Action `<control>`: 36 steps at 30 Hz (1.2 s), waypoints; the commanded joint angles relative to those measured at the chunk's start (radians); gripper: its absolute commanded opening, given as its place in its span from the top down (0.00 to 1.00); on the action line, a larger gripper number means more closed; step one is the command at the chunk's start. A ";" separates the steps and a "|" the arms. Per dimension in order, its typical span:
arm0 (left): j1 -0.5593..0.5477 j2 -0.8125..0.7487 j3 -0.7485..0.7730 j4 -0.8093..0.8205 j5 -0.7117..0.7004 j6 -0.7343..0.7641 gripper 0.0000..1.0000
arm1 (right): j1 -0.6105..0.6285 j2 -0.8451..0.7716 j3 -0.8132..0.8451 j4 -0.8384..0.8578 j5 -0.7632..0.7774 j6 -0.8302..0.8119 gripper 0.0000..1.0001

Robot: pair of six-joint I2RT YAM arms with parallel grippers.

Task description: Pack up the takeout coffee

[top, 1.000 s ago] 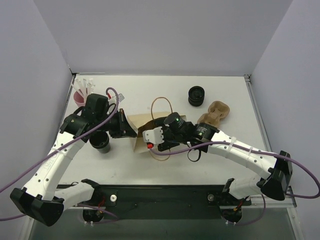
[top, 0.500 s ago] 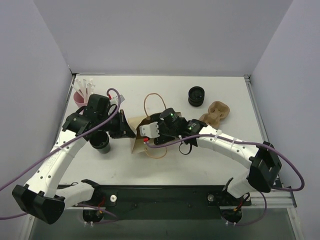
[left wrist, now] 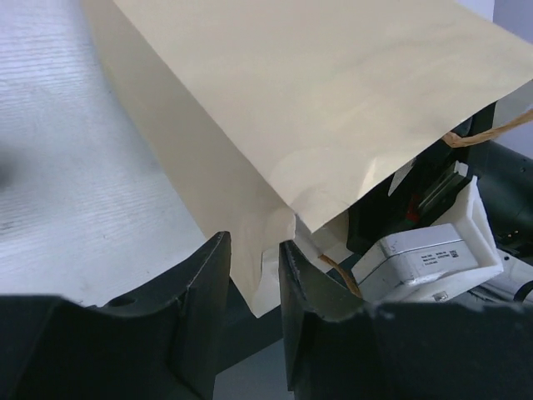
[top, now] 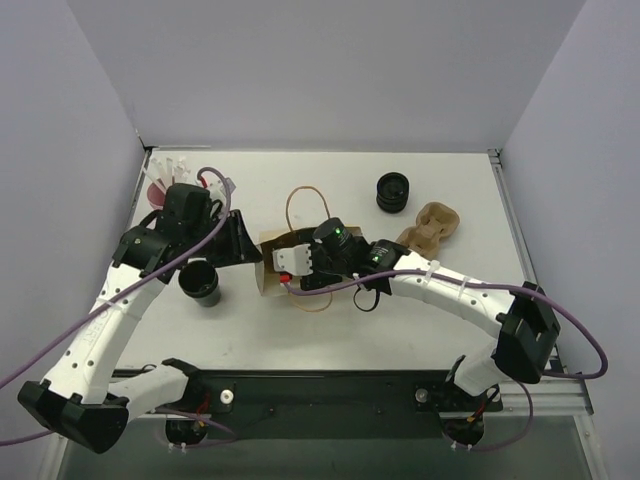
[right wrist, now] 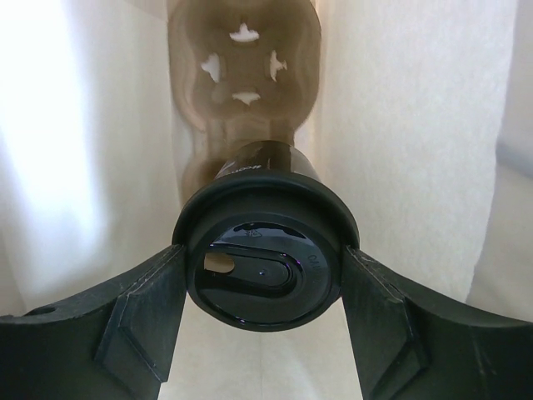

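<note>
Top view: my left gripper [top: 248,250] sits at the left end of the brown paper bag [top: 280,240], fingers on its rim. The bag stands upright on the table [top: 420,310]. My right gripper [top: 281,273] reaches into the bag from the other side, with its white wrist camera [top: 297,262] just left of it. My fingers and the coffee are hidden here by paper and camera. A second black cup [top: 200,283] stands left of my left fingers and a little in front, under that arm. The pink cup of sticks [top: 160,190] is behind them. The black ribbed rings [top: 393,190] and cardboard carrier [top: 430,225] sit well behind my right fingers.

Left wrist: my left gripper [left wrist: 254,243] is opening, its fingers [left wrist: 200,308] letting go of the bag's [left wrist: 316,92] rim. The paper hangs in the narrow gap. The table [left wrist: 67,167] is left of my fingers. The right wrist camera [left wrist: 425,258] and a twine handle [left wrist: 491,129] are right of them and ahead.

Right wrist: my right gripper [right wrist: 262,254] is clamped on the takeout coffee [right wrist: 262,279], one finger [right wrist: 141,308] on each side just under the lid rim. The lid faces the camera and the cup body points ahead. Pale bag walls [right wrist: 416,125] run left and right of my fingers. A brown moulded carrier [right wrist: 243,75] with cut-outs lies ahead of the cup. I can't tell whether they touch.
</note>
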 commanded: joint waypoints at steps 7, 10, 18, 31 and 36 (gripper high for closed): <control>0.000 -0.184 -0.108 0.037 -0.142 -0.038 0.49 | 0.025 -0.033 -0.019 0.071 0.084 0.133 0.43; 0.000 -0.193 -0.145 0.065 -0.133 -0.045 0.49 | 0.025 -0.031 -0.017 0.073 0.090 0.139 0.43; 0.000 -0.183 -0.208 0.235 -0.107 -0.052 0.48 | 0.031 -0.018 0.000 0.081 0.116 0.166 0.43; -0.016 -0.162 -0.223 0.311 -0.036 0.118 1.00 | -0.012 -0.031 0.037 0.062 0.055 0.068 0.44; -0.027 -0.183 -0.277 0.367 0.036 0.164 1.00 | -0.030 -0.036 -0.009 0.070 0.049 -0.044 0.45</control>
